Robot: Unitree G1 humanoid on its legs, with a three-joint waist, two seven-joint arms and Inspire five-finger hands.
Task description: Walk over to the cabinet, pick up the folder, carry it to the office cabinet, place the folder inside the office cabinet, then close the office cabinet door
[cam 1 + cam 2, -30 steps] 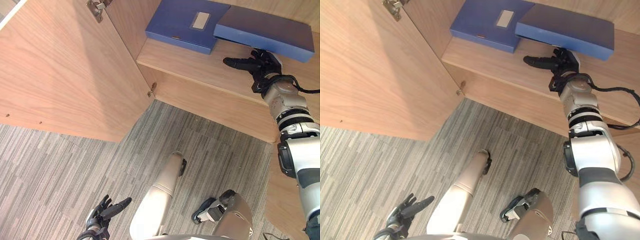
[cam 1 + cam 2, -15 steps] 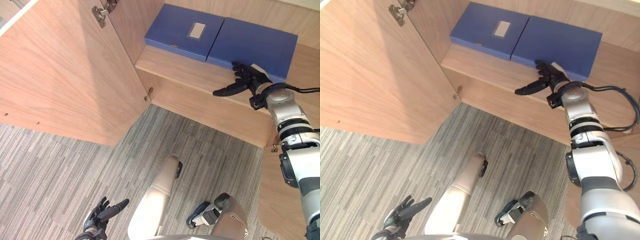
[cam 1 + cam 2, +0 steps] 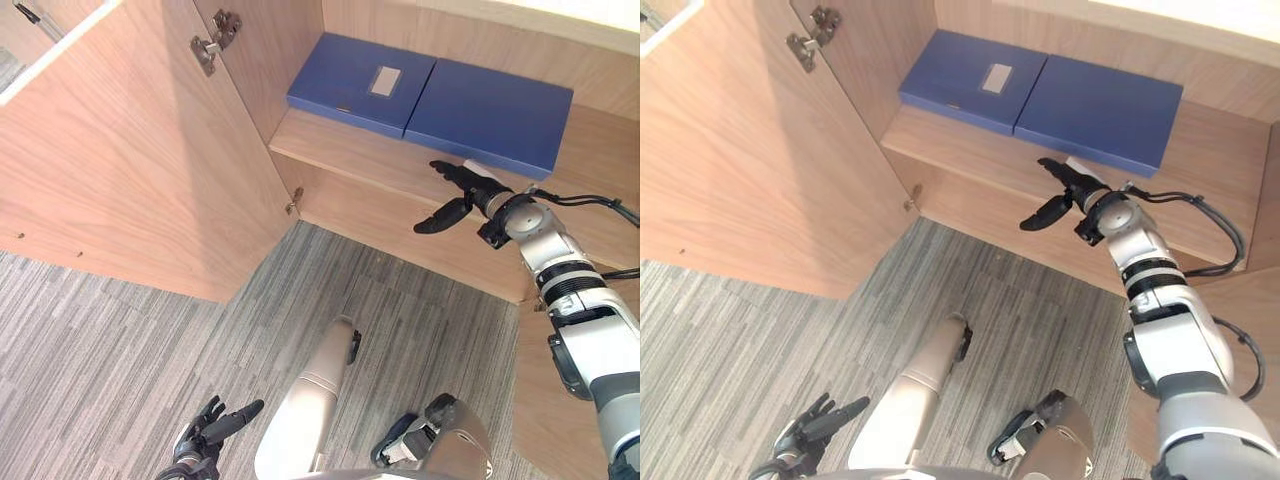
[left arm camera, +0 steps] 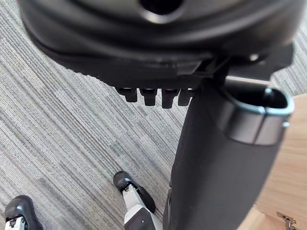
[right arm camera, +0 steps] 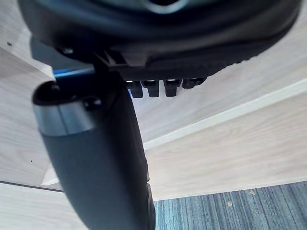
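Blue and flat, the folder (image 3: pixel 490 115) lies on the cabinet shelf (image 3: pixel 340 150), touching a second folder (image 3: pixel 360 82). It looks stiff, light and smooth, and its near edge is likely the best hold. The right hand (image 3: pixel 472 190) hovers nearby, fingers apart and empty. The left hand (image 3: pixel 215 428) hangs low, fingers relaxed.

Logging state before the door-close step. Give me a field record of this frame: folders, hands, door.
plain blue folder: flat on cabinet shelf, side by side with labelled blue folder
right hand: fingers straight, at the shelf's front edge, just in front of the plain folder, holding nothing
left hand: fingers relaxed, low over the carpet, holding nothing
cabinet door: wide open
left to do: close the door
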